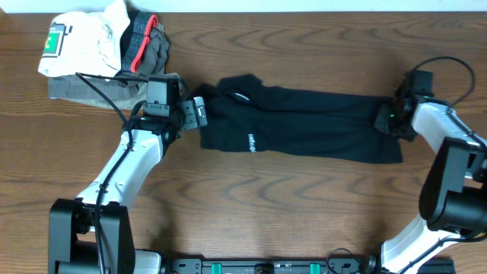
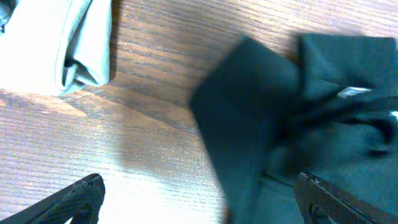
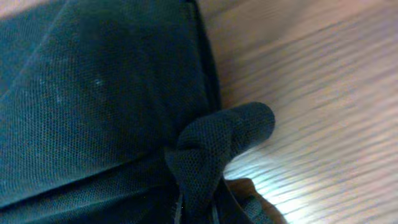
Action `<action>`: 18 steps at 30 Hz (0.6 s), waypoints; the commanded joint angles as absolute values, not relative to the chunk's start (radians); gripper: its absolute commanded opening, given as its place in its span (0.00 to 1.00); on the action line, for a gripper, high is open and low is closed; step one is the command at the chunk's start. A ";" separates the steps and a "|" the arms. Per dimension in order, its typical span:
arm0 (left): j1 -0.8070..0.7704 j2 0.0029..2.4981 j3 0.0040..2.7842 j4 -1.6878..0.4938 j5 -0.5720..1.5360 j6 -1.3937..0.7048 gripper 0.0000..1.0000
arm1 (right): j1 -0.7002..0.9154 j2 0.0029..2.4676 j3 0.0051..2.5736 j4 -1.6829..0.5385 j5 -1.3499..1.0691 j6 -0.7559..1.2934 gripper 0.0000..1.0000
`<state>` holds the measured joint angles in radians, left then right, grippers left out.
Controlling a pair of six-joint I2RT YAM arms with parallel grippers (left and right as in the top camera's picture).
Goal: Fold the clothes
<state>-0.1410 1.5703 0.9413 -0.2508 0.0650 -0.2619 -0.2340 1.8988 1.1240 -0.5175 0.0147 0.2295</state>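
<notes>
The black garment (image 1: 304,122) lies stretched across the table's middle, with small white lettering near its left end and a small white tag (image 2: 354,92). My left gripper (image 1: 196,113) is open at its left edge; in the left wrist view (image 2: 199,202) one finger is over bare wood and the other over the black fabric (image 2: 273,124). My right gripper (image 1: 388,118) is at the garment's right end and shut on a bunched fold of black fabric (image 3: 211,149).
A white garment with a green patch (image 1: 76,42) and folded grey garments with red trim (image 1: 148,46) sit at the table's back left; the grey fabric also shows in the left wrist view (image 2: 56,43). Wooden table (image 1: 266,205).
</notes>
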 commanded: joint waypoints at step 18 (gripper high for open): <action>-0.139 1.560 0.960 -0.288 0.067 -0.260 0.98 | -0.412 1.890 1.422 -0.859 -0.317 0.008 0.08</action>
